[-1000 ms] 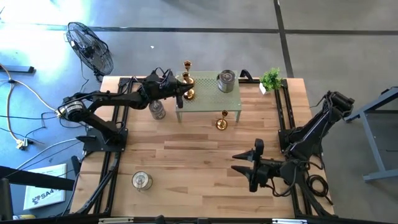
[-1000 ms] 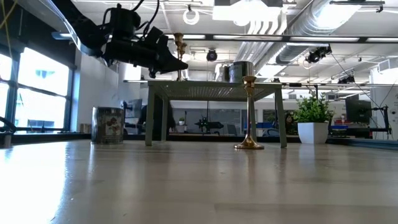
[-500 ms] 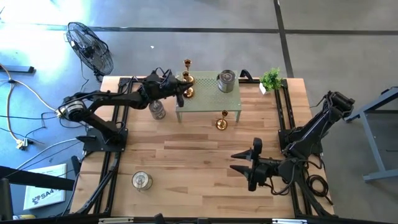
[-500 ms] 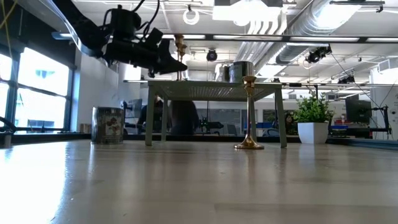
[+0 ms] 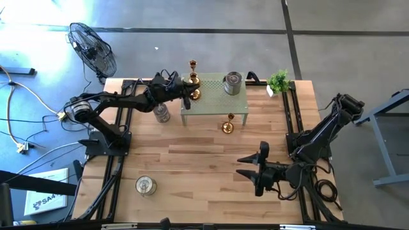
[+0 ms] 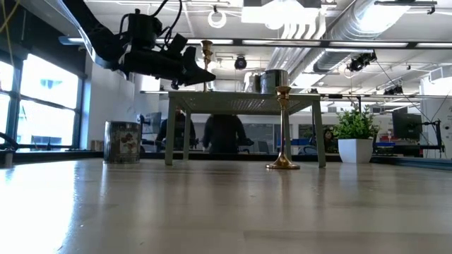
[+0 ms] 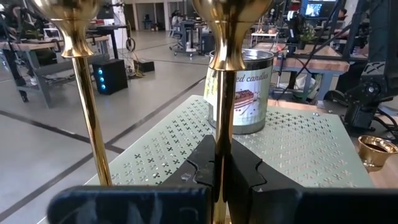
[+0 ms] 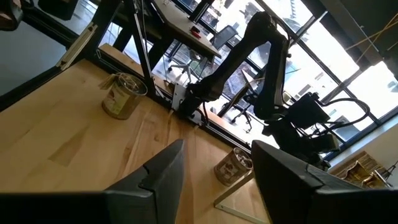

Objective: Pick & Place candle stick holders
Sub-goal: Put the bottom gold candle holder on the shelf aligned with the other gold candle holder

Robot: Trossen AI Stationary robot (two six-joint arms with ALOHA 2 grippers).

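Observation:
My left gripper (image 5: 188, 93) reaches from the table's left over the left end of a small green perforated stand (image 5: 217, 102) and is shut on a gold candle stick holder (image 5: 194, 86). A second gold holder (image 5: 192, 66) stands just beyond it, and a third (image 5: 228, 124) stands on the wood in front of the stand. One silver jar holder (image 5: 232, 83) sits on the stand, one (image 5: 162, 113) on the table left of it, and one (image 5: 146, 186) at the near left. My right gripper (image 5: 252, 167) is open and empty at the near right. My left gripper pinches the gold holder's thin stem (image 7: 222, 140) between its two fingers. The fingers (image 7: 245, 171) come level from the table's left and lie across the stem. The holder stands upright over the stand's left end; whether its base rests on the stand, I cannot tell.
A small green potted plant (image 5: 278, 81) stands at the far right of the table. A floor fan (image 5: 92, 48) stands beyond the far left corner. The wood between the stand and my right gripper is bare but for a gold holder. People show in the room behind the table in the low view (image 6: 224, 134).
My left gripper has barely moved, still shut on the gold holder, which stays upright. A person has walked past in the room behind the stand.

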